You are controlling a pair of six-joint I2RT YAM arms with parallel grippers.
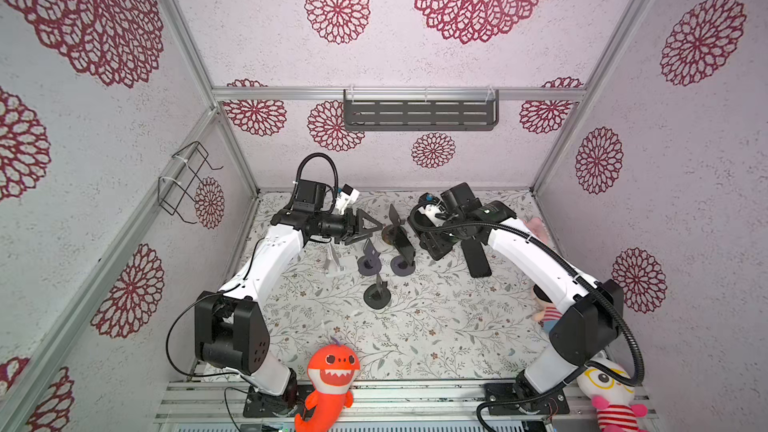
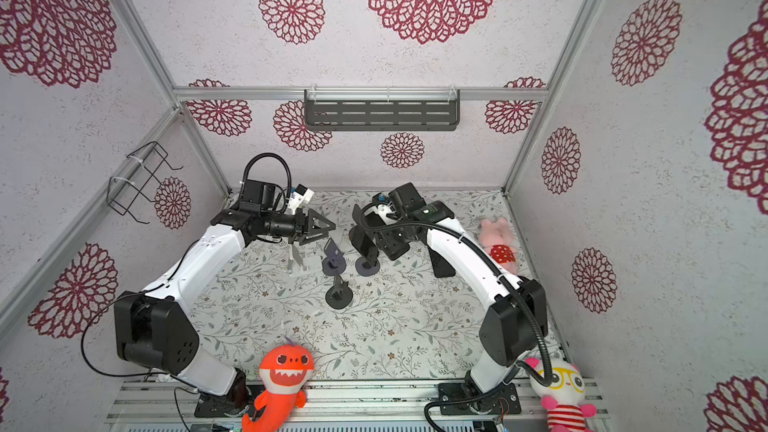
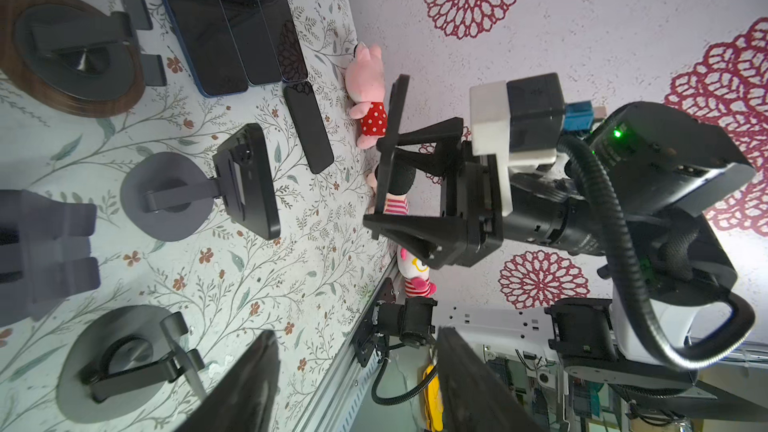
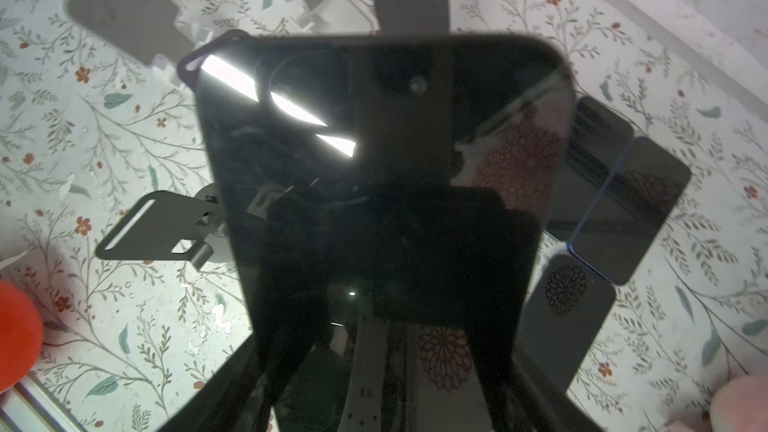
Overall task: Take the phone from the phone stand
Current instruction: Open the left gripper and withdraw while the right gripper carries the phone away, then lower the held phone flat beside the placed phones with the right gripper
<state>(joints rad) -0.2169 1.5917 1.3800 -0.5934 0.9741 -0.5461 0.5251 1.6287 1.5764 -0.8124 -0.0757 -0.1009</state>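
Observation:
My right gripper (image 3: 384, 182) is shut on the phone (image 3: 395, 110), a black slab held by its long edges and seen edge-on in the left wrist view. It hangs in the air, apart from the phone stand (image 3: 166, 197), which has a grey round base and another black phone on its head. In both top views the phone (image 1: 404, 243) (image 2: 365, 243) sits behind and to the right of that stand's base (image 1: 402, 266). Its dark glass (image 4: 374, 160) fills the right wrist view between my fingers (image 4: 216, 401). My left gripper (image 1: 376, 229) (image 3: 357, 338) stands open and empty just left of the stands.
Other stands crowd the middle: one on a brown wooden base (image 1: 390, 235), a purple-grey one (image 1: 369, 263), a black one (image 1: 377, 297) and a clear one (image 1: 332, 261). Several phones (image 3: 228, 22) lie flat at the right. A pink plush (image 2: 498, 243) sits by the right wall.

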